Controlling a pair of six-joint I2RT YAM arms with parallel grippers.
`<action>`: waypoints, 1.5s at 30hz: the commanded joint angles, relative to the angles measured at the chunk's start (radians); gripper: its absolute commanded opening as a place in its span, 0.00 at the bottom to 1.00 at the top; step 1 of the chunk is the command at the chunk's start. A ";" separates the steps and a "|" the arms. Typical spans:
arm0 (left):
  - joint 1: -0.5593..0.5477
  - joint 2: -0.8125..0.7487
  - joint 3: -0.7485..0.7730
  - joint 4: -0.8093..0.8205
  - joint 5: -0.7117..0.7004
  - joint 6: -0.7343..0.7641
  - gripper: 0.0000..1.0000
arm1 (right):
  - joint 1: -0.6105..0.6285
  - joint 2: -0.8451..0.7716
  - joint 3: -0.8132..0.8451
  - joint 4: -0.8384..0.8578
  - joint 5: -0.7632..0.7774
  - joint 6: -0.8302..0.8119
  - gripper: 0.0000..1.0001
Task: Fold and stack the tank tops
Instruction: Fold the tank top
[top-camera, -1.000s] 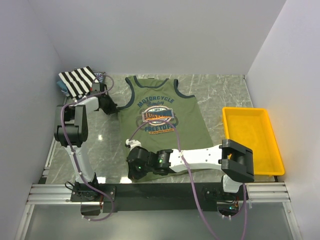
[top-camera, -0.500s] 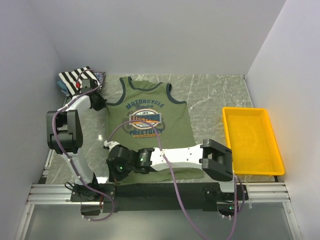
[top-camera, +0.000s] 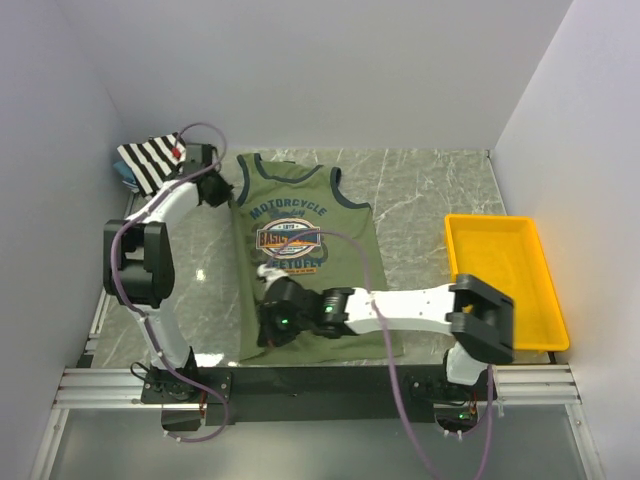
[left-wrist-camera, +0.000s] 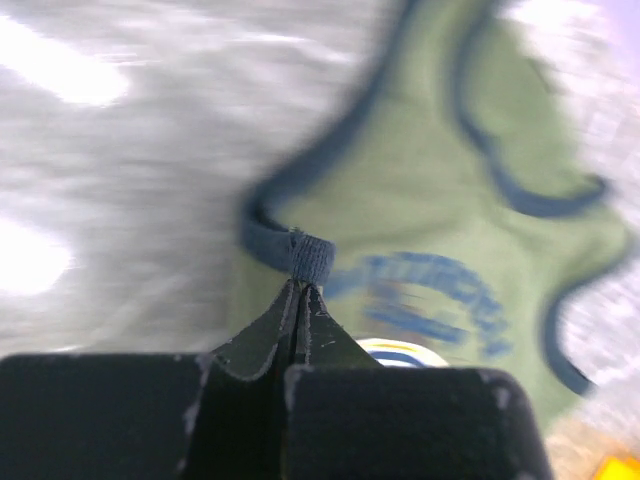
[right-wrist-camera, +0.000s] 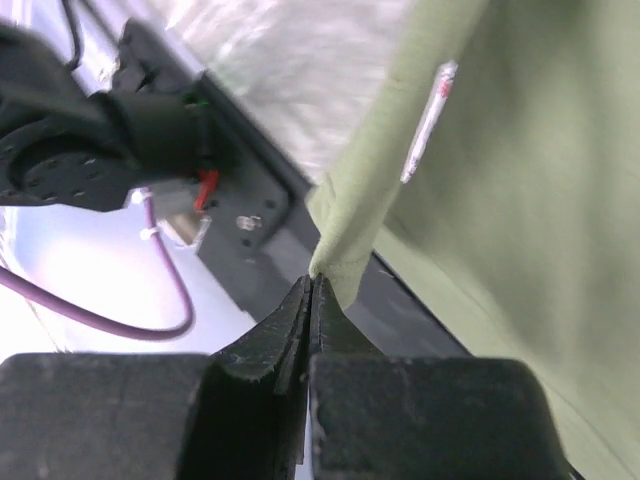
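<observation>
While gripping the olive tank top (top-camera: 305, 250), spread flat on tabletop (top-camera: 430, 200), by underarm corner with left pincer (left-wrist-camera: 298, 290) and hem corner with right pincer (right-wrist-camera: 312, 285), both clamped tight, hold that edge taut; lift together, fold across evenly.

tank top (top-camera: 345, 280) olive, navy trim, blue-orange print; striped top (top-camera: 150, 162) black-white; tray (top-camera: 505, 222) yellow; cloth beneath (top-camera: 124, 180) perhaps blue

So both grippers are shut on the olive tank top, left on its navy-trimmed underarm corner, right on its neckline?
No: the right wrist view shows the right gripper shut on the olive tank top at its hem corner, not its neckline. The left gripper holds the underarm corner.
</observation>
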 joint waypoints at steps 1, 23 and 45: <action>-0.089 0.039 0.104 0.025 -0.033 -0.033 0.01 | -0.025 -0.139 -0.131 0.058 0.056 0.070 0.00; -0.301 0.226 0.267 0.008 -0.072 -0.042 0.00 | -0.044 -0.332 -0.481 0.148 0.143 0.231 0.00; -0.356 0.279 0.293 0.036 -0.019 0.007 0.08 | -0.042 -0.381 -0.587 0.136 0.206 0.301 0.04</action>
